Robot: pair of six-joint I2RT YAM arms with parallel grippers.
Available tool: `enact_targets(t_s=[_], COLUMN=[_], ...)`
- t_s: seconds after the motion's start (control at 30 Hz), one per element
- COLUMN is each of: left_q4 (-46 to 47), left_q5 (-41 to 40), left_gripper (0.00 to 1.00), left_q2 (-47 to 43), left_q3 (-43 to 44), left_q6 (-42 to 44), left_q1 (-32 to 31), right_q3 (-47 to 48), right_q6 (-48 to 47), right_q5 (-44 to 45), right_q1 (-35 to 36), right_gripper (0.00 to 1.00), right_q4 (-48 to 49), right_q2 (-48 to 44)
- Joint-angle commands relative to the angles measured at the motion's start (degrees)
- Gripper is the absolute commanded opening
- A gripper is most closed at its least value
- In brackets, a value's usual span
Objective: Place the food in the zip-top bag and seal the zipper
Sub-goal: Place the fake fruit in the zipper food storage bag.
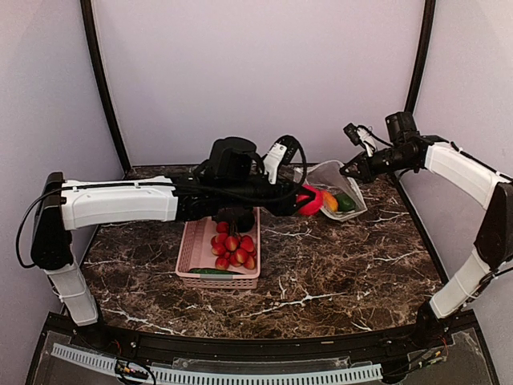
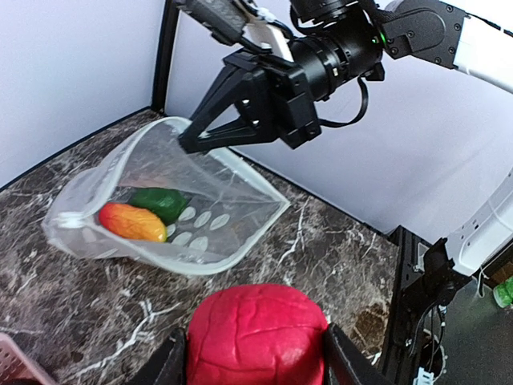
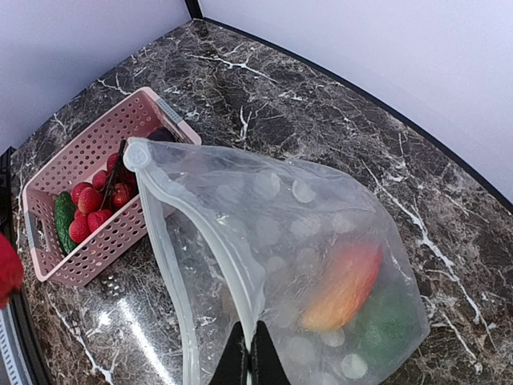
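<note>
The marble table [image 1: 337, 265] fills my overhead view, and its far left part is hidden under the left arm [image 1: 120, 202], which reaches across to the right. The right arm [image 1: 461, 172] bends in from the right edge toward the far right of the table.

The zip-top bag [image 3: 280, 216] lies there with its bottom on the marble and its mouth lifted open. Its near edge is cut off by the bottom of my right wrist view. The pink basket [image 1: 191, 249] sits near the centre, apart from the bag, with its far end covered by the left arm from above.

The right gripper [image 3: 250, 357] is pinched closed on the bag's rim, holding it up. I see only the fingertips. The left gripper [image 2: 258, 365] clamps a large red fruit [image 2: 256, 333] between its fingers, just short of the bag's mouth. The lower half of the fruit runs out of frame.

Inside the bag the mango [image 2: 132, 222] and green pepper [image 2: 160, 202] touch, blurred by the plastic. In the basket lie small red fruits [image 1: 232, 247] and, at the near end, the cucumber [image 1: 215, 272]. A dark shape [image 3: 164, 134] sits at the far end, but I can't identify it.

The zipper [image 3: 163, 241] runs along the parted lips, unsealed.
</note>
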Motion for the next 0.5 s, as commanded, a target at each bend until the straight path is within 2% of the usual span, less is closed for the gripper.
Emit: enact_targets(t_s=[0.0,0.1,0.2,0.3,0.47], left_q4=[5.4,2.6,3.2,4.5,1.3], left_q5=[-1.9,-6.1,-11.5,-12.5,-13.6], left_gripper=[0.35,0.32,0.3,0.29,0.29], left_q2=[5.0,8.3,10.6,12.6,16.7], left_q3=[7.1,11.9,12.1,13.2,16.7], left_q6=[-4.7,-8.1,-9.9,-10.4,-10.3], left_q1=[-2.1,-2.2,-2.2,-2.2,-2.3], right_q3=[4.1,5.8,7.1,7.0,6.5], right_q6=[0.5,1.0,1.4,1.8,3.1], right_q5=[-0.7,-1.1,-1.0,-1.2,-2.7], right_q1=[1.3,2.2,3.4,4.3,5.0], right_gripper=[0.0,0.0,0.0,0.0,0.0], right_q4=[-6.0,-8.3,-10.1,-10.8,-10.8], right_q2=[1.1,1.1,0.8,0.2,-0.2])
